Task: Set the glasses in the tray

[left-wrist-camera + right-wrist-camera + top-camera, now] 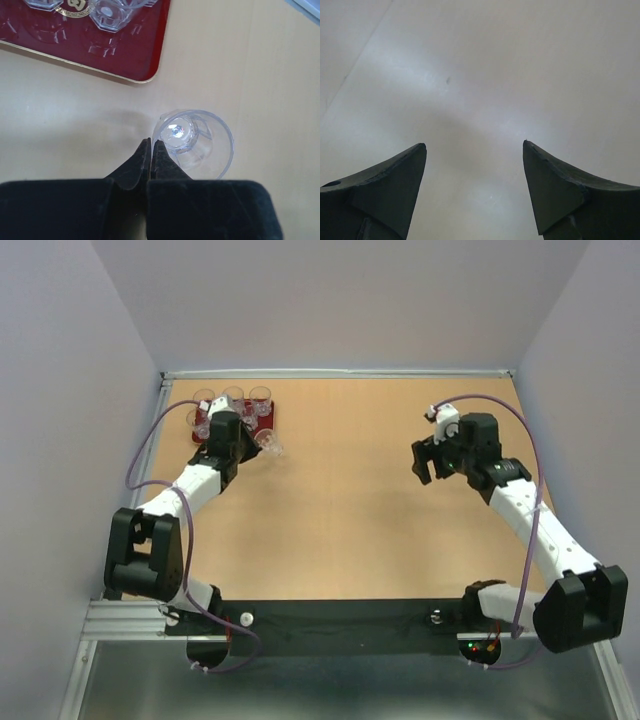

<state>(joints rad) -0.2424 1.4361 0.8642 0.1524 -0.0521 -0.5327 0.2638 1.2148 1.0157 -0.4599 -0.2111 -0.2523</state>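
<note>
One clear glass point(192, 142) hangs tipped in the air, just beside the red tray point(127, 60) and outside it; other glasses point(233, 400) stand in the tray; the left gripper point(151, 146) is pinched fully together, tips against the tipped glass's rim; it grips the wall; the right gripper point(475, 150) hangs well apart, spread wide, empty. Likely step: fetching this stray glass; next needs carrying over the tray, then setting down in it.

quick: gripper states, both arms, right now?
Left gripper: shut, tips against the edge of a small clear round drinking glass; it pinches the wall.
Right gripper: open, holding nothing.
</note>
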